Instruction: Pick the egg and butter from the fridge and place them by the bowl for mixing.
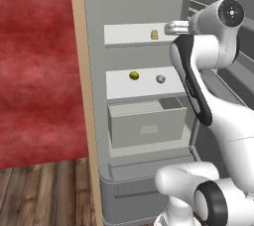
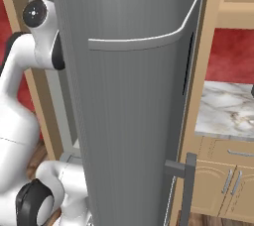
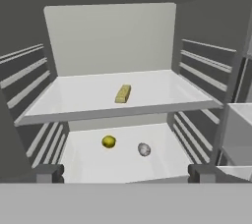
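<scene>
Butter [image 3: 123,94] lies flat, long axis running toward the fridge [image 3: 108,36] back

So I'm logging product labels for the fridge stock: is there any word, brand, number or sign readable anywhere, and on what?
None can be read.
butter: plain yellow, no print.
yellow round item: plain, no mark.
grey ball beside it: speckled, no text.
drawer: a blank pale patch on its front.
fridge door: bare.

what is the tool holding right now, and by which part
Nothing. The tool is open and empty, short of the small pale-yellow rectangular butter block on the upper white fridge shelf.
</scene>
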{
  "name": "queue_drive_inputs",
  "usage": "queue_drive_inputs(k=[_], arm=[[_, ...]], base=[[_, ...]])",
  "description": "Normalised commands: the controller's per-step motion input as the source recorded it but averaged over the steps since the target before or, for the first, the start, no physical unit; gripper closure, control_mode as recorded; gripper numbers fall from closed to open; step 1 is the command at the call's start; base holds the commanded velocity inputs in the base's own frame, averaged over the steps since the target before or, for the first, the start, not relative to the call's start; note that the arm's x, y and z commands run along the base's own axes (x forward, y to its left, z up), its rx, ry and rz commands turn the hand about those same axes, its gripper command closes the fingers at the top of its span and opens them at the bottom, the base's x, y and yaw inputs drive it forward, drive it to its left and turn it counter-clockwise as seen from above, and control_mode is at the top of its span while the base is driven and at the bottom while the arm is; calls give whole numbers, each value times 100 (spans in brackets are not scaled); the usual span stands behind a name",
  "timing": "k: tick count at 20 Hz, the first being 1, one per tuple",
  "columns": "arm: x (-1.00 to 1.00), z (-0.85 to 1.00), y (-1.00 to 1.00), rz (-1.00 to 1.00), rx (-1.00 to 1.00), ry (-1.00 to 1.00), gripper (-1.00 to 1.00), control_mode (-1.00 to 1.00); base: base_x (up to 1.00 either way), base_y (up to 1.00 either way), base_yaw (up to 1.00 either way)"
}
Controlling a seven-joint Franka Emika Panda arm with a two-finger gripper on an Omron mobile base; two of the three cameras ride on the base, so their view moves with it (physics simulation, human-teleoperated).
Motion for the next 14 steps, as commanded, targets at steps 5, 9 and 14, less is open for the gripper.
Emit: queue_drive_inputs(k=[5, 9, 14], arm=[[42, -13, 0, 0, 0, 4, -100, -100], [46, -20, 0, 0, 0, 8, -100, -100], [47, -16, -1, 0, -1, 8, -100, -100]], base=[[0, 0, 0], [0, 0, 0], [0, 0, 0]])
